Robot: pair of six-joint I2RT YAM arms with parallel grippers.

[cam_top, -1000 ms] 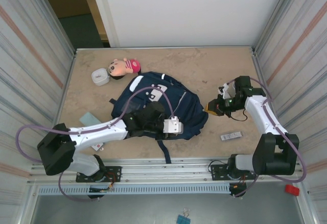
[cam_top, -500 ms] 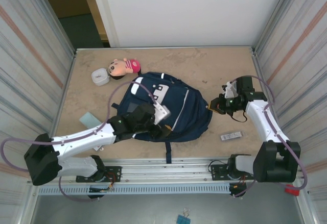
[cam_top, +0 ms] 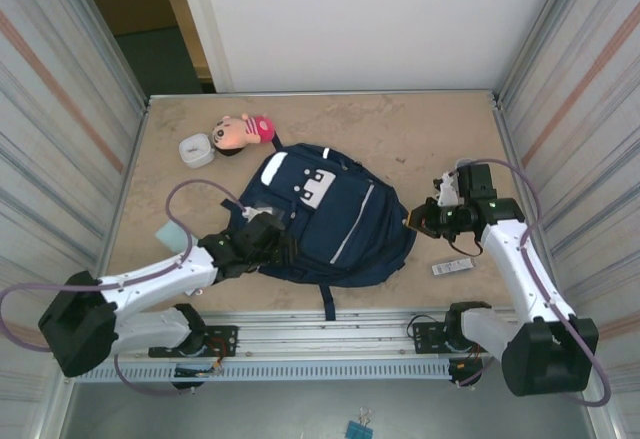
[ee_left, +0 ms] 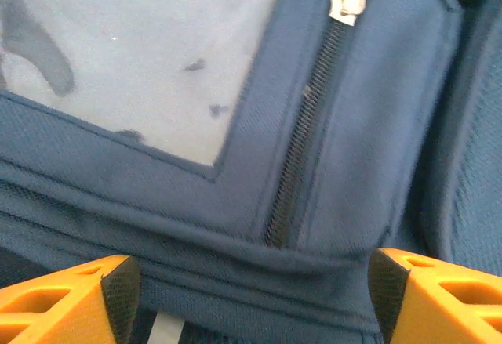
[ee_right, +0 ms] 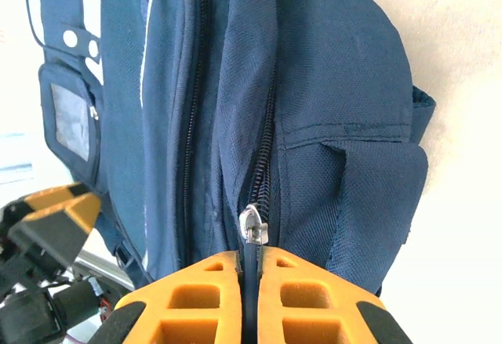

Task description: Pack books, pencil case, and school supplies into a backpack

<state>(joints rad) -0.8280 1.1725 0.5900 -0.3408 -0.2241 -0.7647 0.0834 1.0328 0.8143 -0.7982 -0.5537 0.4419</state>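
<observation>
The navy backpack [cam_top: 335, 221] lies flat in the middle of the table, its white patch [cam_top: 318, 187] facing up. At the bag's left edge my left gripper [cam_top: 262, 241] is open. Its orange fingers [ee_left: 67, 297] straddle a fold of blue fabric beside a grey window panel [ee_left: 118, 54] and a closed zipper [ee_left: 310, 140], without pinching it. On the bag's right side my right gripper [cam_top: 420, 221] is shut on the pull tab of a zipper slider [ee_right: 251, 225]. A teal pad [cam_top: 172, 231] and a white-and-black bar [cam_top: 452, 266] lie on the table. The doll-shaped pencil case [cam_top: 243, 129] lies at the back left. The books are out of view.
A white rounded box [cam_top: 196, 149] sits beside the doll-shaped case at the back left. Striped metal walls close in the table on both sides. A metal rail [cam_top: 330, 331] runs along the near edge, where a dark strap [cam_top: 326, 301] hangs from the bag.
My left gripper has opened, let go of the backpack and drawn back left to the bag's edge. The bag has settled flatter. My right gripper has shifted slightly nearer, still shut on the pull.
</observation>
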